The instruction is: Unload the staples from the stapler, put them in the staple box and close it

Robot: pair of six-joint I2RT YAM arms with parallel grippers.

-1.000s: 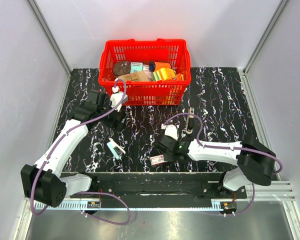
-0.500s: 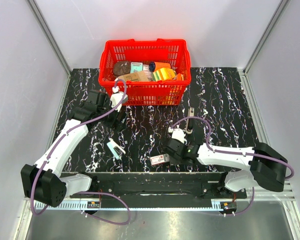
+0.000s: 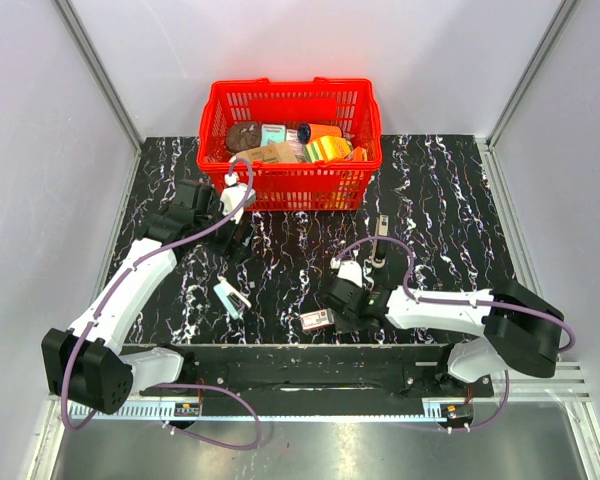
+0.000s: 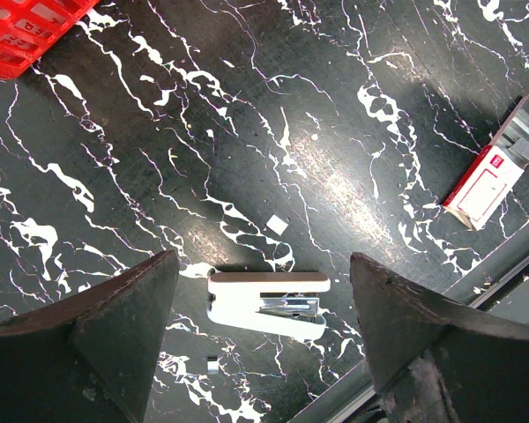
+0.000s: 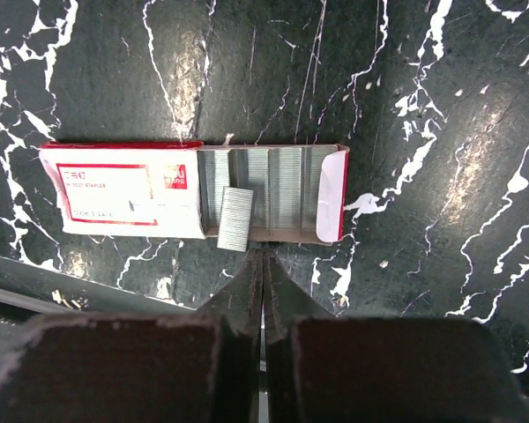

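Note:
The stapler (image 3: 230, 297) is small and light blue and lies on its side on the black marble table, left of centre. In the left wrist view it (image 4: 266, 304) shows a silvery inner part. My left gripper (image 3: 236, 238) hangs well above it, open and empty, its fingers (image 4: 115, 326) either side of it in view. My right gripper (image 3: 330, 306) is shut and empty. Its tips (image 5: 263, 257) rest at the near edge of the open white-and-red staple box (image 5: 128, 192), beside a loose staple strip (image 5: 236, 218) lying on the box's tray.
A red basket (image 3: 290, 185) full of items stands at the back. A narrow metal bar (image 3: 380, 240) lies right of centre. A small metal bit (image 4: 212, 363) and a white scrap (image 4: 277, 225) lie near the stapler. A black rail (image 3: 300, 362) runs along the table's near edge.
My right arm pulled back to the right, then came left again to the staple box. The left arm, the stapler and the box have stayed put.

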